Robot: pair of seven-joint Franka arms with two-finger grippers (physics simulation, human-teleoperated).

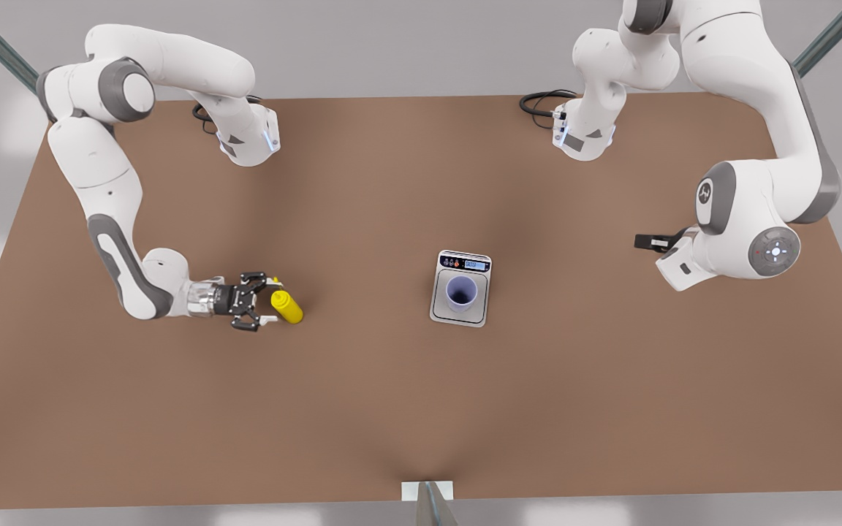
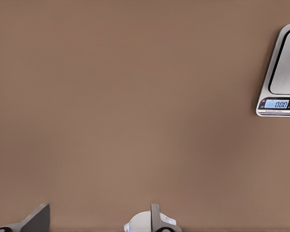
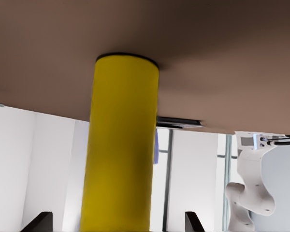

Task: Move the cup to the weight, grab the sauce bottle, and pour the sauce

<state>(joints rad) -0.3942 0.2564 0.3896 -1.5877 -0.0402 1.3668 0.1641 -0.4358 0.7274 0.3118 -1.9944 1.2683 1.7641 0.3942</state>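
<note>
The lavender-blue cup stands upright on the plate of the weight, near the table's middle. The weight is also seen in the left wrist view, its blue display lit. The yellow sauce bottle stands at the front view's left. My right gripper lies level with the table, open, one finger on each side of the sauce bottle. Its fingertips stand apart from the bottle's wall. My left gripper hangs open above the table at the front view's right, far from the weight, its fingertips holding nothing.
Black cables lie at the table's back by both arm bases. A metal post stands at the front edge. Bare brown table stretches between the bottle and the weight. The other arm is seen far off in the right wrist view.
</note>
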